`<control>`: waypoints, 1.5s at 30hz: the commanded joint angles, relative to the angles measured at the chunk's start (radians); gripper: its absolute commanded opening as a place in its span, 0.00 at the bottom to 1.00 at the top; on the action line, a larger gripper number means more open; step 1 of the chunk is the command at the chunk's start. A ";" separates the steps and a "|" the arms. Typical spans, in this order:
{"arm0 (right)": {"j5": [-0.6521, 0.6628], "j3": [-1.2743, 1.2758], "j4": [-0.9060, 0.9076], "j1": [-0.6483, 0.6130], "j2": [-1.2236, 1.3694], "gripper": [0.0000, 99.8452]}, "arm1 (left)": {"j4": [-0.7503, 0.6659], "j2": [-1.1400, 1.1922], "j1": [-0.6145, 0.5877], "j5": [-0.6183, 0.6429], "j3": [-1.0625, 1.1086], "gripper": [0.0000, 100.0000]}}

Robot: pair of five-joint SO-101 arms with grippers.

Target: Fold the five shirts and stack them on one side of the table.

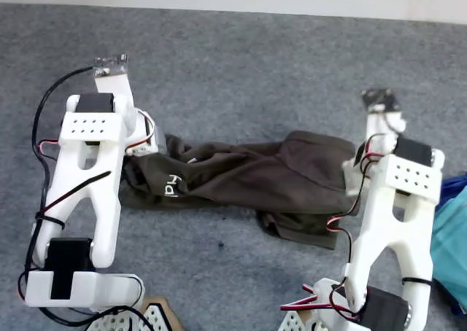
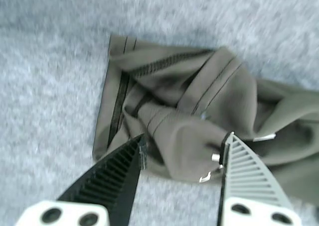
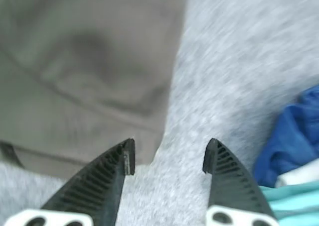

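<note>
The brown shirt [image 1: 248, 174] is judged soft and limp, and is best taken at a hem corner. The left gripper [image 2: 185, 139] and the right gripper [image 3: 170, 142] are held open, and nothing is grasped.

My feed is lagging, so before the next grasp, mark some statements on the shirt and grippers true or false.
1. The dark shirt is neatly folded. False: it lies crumpled on the table.
2. The left gripper is open, a bunched fold of shirt between its jaws. True.
3. The right gripper is shut on the shirt. False: it is open, over table at the shirt's edge.
4. Near the right gripper lie blue cloth and teal cloth. True.
</note>
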 commanded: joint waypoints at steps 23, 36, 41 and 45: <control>-0.130 0.007 -0.160 -0.082 -0.027 0.23 | -0.017 0.328 0.051 0.011 -0.231 0.01; -0.129 0.097 -0.220 -0.077 -0.027 0.23 | 0.095 0.008 0.061 0.011 -0.070 0.01; -0.132 0.108 -0.220 -0.084 -0.041 0.23 | -0.049 -0.015 0.059 0.009 0.005 0.01; -0.133 0.061 -0.099 -0.085 -0.041 0.23 | -0.048 -0.015 0.062 0.011 0.004 0.06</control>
